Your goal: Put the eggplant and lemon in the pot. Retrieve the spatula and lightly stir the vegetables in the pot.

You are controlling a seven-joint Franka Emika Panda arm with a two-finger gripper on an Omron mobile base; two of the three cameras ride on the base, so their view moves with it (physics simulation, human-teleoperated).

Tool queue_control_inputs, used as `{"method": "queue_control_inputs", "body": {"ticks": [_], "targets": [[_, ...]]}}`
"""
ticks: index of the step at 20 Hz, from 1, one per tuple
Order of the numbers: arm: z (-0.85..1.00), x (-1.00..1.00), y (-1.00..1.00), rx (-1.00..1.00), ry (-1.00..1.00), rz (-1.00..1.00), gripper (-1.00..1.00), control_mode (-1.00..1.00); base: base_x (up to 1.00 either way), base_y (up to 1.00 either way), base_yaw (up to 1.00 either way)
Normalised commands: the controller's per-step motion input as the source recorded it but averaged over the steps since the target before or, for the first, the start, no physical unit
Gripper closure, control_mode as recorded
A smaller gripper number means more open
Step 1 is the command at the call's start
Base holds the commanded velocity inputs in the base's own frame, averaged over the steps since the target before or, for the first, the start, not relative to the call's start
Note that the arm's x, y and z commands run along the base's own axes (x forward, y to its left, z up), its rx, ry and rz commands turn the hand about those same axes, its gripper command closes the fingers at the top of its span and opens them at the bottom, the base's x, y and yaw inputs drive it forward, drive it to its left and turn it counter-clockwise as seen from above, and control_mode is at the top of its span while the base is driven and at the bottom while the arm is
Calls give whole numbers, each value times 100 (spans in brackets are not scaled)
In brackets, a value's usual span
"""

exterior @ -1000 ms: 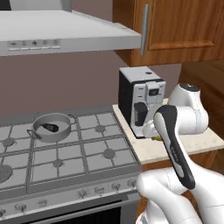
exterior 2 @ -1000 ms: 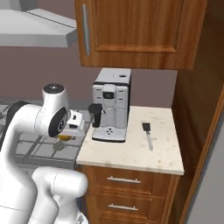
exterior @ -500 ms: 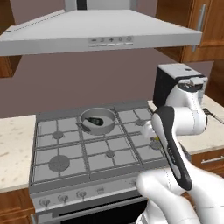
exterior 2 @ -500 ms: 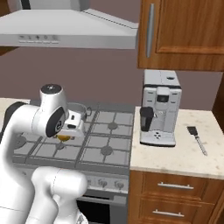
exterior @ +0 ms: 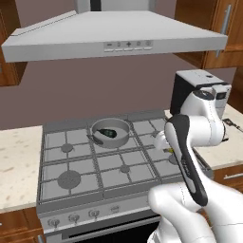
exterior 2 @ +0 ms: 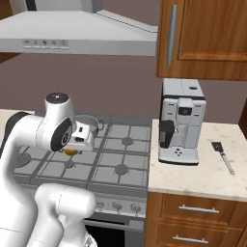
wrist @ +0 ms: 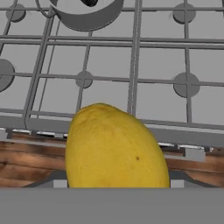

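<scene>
so the lemon (wrist: pixel 116 148) is sitting right in the gripper, big and yellow in the hand view with the stove grates (wrist: pixel 131 65) stretched out beyond it; the fingertips themselves are hidden behind the fruit, but the jaws are clearly clamped on it, held wide by how fat it is; from the right base view you can just catch a bit of yellow lemon (exterior 2: pixel 71 152) peeking out under the white hand, with the gripper (exterior 2: pixel 75 147) hanging over the front half of the stove (exterior 2: pixel 120 159); in the left base view the arm blocks most of it, only a tiny yellow sliver shows by the wrist

the pot (exterior: pixel 111 132) is on a back burner, roughly the middle of the stove, and the eggplant (exterior: pixel 108 133) is already lying inside it, dark with a greenish end; in the hand view the pot (wrist: pixel 85 15) is at the top edge, well apart from the lemon, with a dark bit of eggplant (wrist: pixel 89 2) just visible inside

the spatula (exterior 2: pixel 222 155) is lying flat on the light counter (exterior 2: pixel 193 176) to the right of the coffee machine (exterior 2: pixel 181 121), black blade toward the wall, thin handle pointing toward the counter front; nothing is touching it; range hood (exterior: pixel 114 38) overhead, wooden cabinets (exterior 2: pixel 202 38) above the counter
</scene>
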Motion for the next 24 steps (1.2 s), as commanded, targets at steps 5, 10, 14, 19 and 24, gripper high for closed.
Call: {"method": "queue_control_inputs", "body": {"ticks": [5,10,14,19,24], "targets": [[0,7,11,-1,0,0,100,-100,37,47,0],[-2,66,73,-3,-2,0,100,-100,0,0,0],[-22,98,71,-3,-3,0,100,-100,0,0,0],[-68,79,12,-3,-1,-1,100,-100,0,0,0],[-28,37,0,0,5,0,100,-100,0,0,0]]}}
